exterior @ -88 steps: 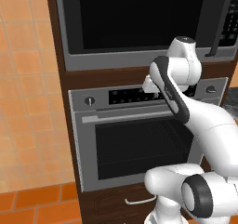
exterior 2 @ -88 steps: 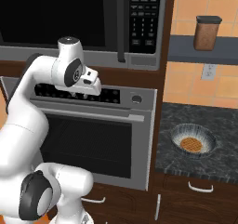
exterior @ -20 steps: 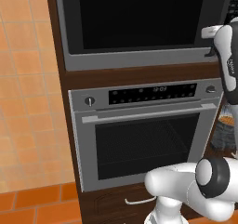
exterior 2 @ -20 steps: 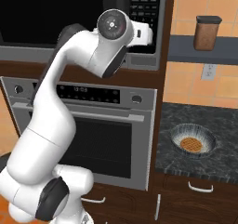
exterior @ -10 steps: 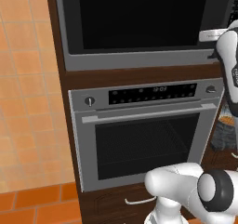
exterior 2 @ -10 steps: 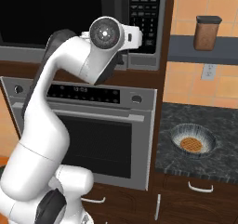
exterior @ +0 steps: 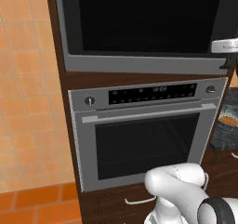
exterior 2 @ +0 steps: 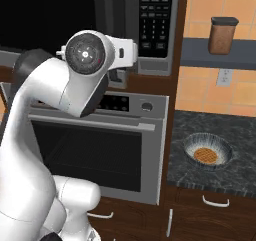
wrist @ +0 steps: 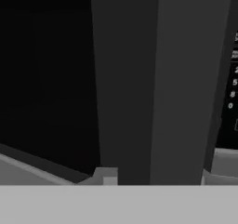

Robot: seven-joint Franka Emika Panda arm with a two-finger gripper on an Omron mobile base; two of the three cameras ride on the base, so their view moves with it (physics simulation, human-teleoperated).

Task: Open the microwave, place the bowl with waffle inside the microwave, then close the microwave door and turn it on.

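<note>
Since the microwave door (exterior: pixel 139 23) stands slightly ajar from its grey frame, the opening step is judged under way. The microwave (exterior 2: pixel 125 30) is built into the dark cabinet column directly above the oven (exterior: pixel 144 135), and the door's black vertical bar handle (wrist: pixel 153 83) stands just left of the button panel (exterior 2: pixel 156 17). Seen from the wrist camera, that handle rises close ahead and near centre, with the panel's digits just to its right; the alignment suggests the hand is lined up on the bar for a pull. The hand (exterior 2: pixel 120 75) is at the microwave's lower edge, beside the handle's foot, largely hidden behind the arm's wrist; whether its fingers are spread or closed, or touching the bar, cannot be told. The bowl (exterior 2: pixel 207 151), with the waffle (exterior 2: pixel 205 155) lying in it, waits on the dark stone surface (exterior 2: pixel 235 170) to the right of the microwave and lower, well apart from the hand. A brown canister (exterior 2: pixel 223 35) stands on a shelf right of the microwave.
</note>
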